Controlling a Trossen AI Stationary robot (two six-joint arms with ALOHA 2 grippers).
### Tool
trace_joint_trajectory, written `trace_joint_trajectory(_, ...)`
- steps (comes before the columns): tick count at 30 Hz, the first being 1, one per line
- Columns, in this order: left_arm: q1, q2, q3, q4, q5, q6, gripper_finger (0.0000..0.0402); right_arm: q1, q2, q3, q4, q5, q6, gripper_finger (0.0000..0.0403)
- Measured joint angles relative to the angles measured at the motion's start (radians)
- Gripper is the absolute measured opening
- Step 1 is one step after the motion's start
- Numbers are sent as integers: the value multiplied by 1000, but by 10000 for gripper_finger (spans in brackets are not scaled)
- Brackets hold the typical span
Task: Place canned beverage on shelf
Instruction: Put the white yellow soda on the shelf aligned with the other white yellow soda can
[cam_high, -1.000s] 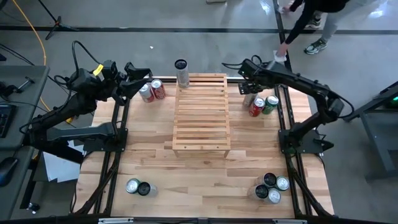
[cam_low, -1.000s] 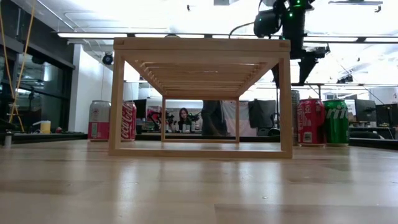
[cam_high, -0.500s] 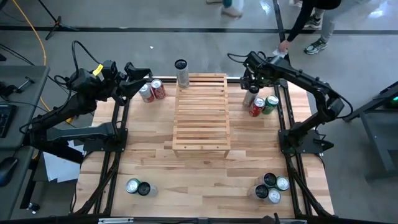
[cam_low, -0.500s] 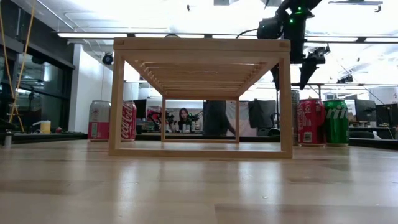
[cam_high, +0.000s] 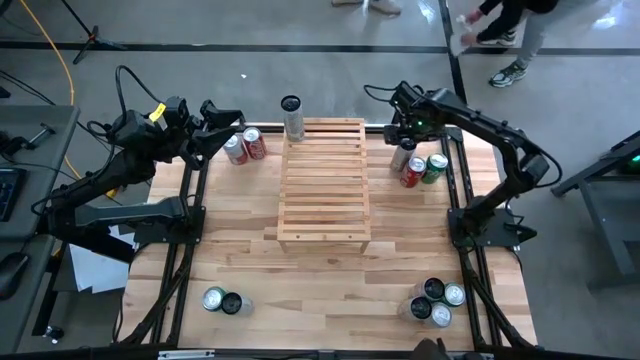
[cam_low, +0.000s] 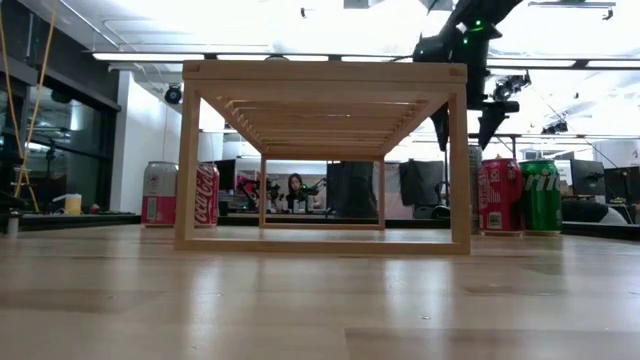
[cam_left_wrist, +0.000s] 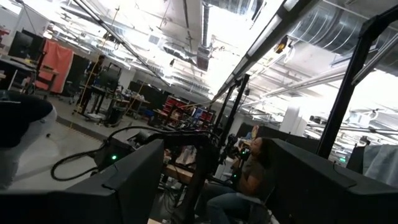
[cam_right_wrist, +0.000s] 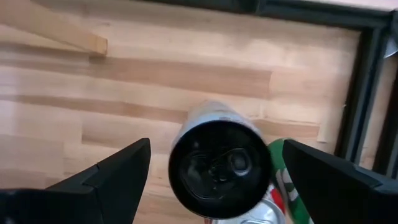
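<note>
The pale slatted shelf (cam_high: 322, 185) stands in the middle of the table. A tall silver can with a dark top (cam_right_wrist: 219, 165) stands upright on the table right of the shelf's far end, beside a red can (cam_high: 413, 172) and a green can (cam_high: 435, 167). My right gripper (cam_high: 402, 132) hangs above the tall can, pointing steeply down. It is open, with a finger on either side of the can top and clear of it. My left gripper (cam_high: 230, 124) waits open at the far left, raised over two cans (cam_high: 244, 147). Another tall can (cam_high: 291, 115) stands at the shelf's far left corner.
Two cans (cam_high: 222, 300) stand near the front left and several cans (cam_high: 436, 300) near the front right. Black frame rails (cam_high: 452, 180) run along both sides of the table. A person (cam_high: 505, 30) moves on the floor beyond the far edge.
My right gripper has swung a little toward the table's far edge, above the tall silver can, and has tipped more steeply downward. It stays open. The cans and the shelf have not moved.
</note>
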Motion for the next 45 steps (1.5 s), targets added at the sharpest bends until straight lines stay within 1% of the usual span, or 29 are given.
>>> trace_joint_trajectory(7, 0, 0, 0, 0, 0, 0, 282, 0, 34, 0, -23, -5, -1, 350)
trace_joint_trajectory(15, 0, 0, 0, 0, 0, -1, 282, 0, 41, 0, -41, -5, -9, 346)
trace_joint_trajectory(19, 0, 0, 0, 0, 0, 0, 282, 0, 41, 0, -41, -5, -10, 318)
trace_joint_trajectory(25, 0, 0, 0, 0, 0, 0, 282, 0, 40, 0, -52, -5, -29, 244)
trace_joint_trajectory(29, 0, 0, 0, 0, 0, 0, 282, 0, 33, 23, -98, -3, -86, 239)
trace_joint_trajectory(32, 0, 0, 0, 0, 0, 0, 282, 0, 2, 82, -144, 9, -119, 239)
trace_joint_trajectory(35, 0, 0, 0, 0, 0, 1, 282, 1, -20, 179, -181, 39, -152, 239)
trace_joint_trajectory(40, 0, 0, 0, 0, 0, 0, 282, 3, -33, 414, -287, 43, -210, 239)
trace_joint_trajectory(45, 0, 1, 0, 0, 0, 1, 282, 63, -32, 643, -360, 40, -240, 239)
